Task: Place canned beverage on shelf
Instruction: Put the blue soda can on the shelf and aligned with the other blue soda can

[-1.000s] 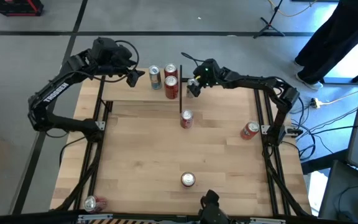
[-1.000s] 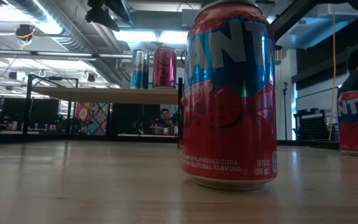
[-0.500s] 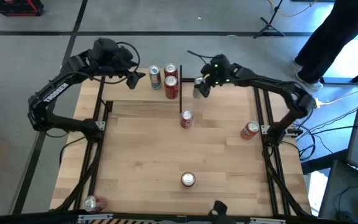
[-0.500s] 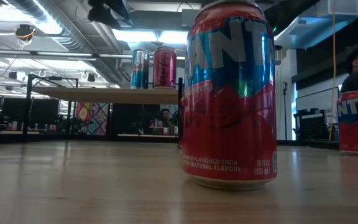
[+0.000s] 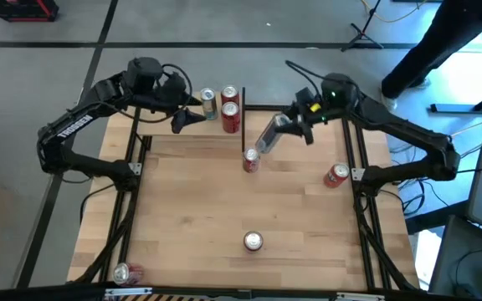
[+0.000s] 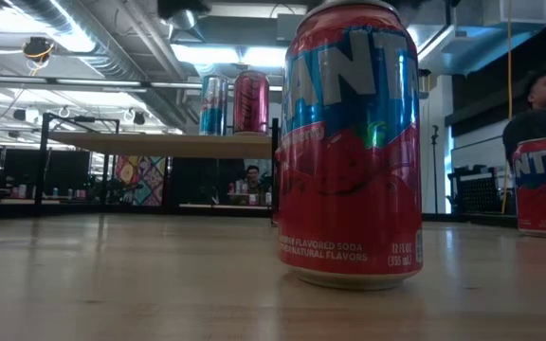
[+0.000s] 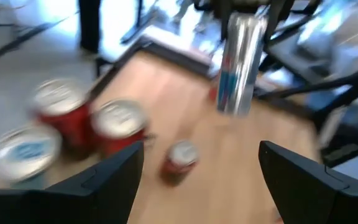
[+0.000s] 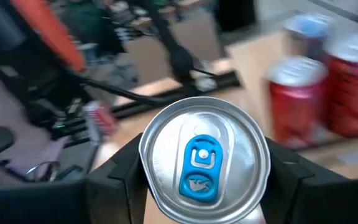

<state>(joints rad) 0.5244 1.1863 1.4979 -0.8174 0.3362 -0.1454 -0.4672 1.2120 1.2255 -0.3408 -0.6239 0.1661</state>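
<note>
My right gripper (image 5: pixel 281 130) is shut on a silver can with a blue tab (image 8: pixel 204 158), held in the air near the shelf's right upright (image 5: pixel 243 134). The can also shows in the left wrist view (image 7: pixel 238 62). The shelf (image 6: pixel 159 144) stands at the table's far side. On it stand a silver-blue can (image 5: pixel 209 104) and two red cans (image 5: pixel 231 115). My left gripper (image 5: pixel 184 119) is open and empty over the shelf, left of those cans. My right gripper pinches the silver can's side walls (image 8: pixel 151 186) between its two fingers (image 8: pixel 120 180), its top toward the wrist. The fingers come from above, slanting down, and lie along the can. The can hangs below them, tilted, clear of table and shelf.
A red can (image 5: pixel 251 159) stands on the table just below the held can. Another (image 5: pixel 253 242) stands near the front edge, filling the low view (image 6: pixel 352 142). One stands at the right (image 5: pixel 335 175), one at the near left corner (image 5: pixel 125 272). A person (image 5: pixel 442 42) stands beyond the far right.
My right gripper, shut on the silver can, has swung from beside the shelf's cans toward the table's right and near side; the can now shows long and slanted. My left gripper has shifted a little toward the near edge, still open.
</note>
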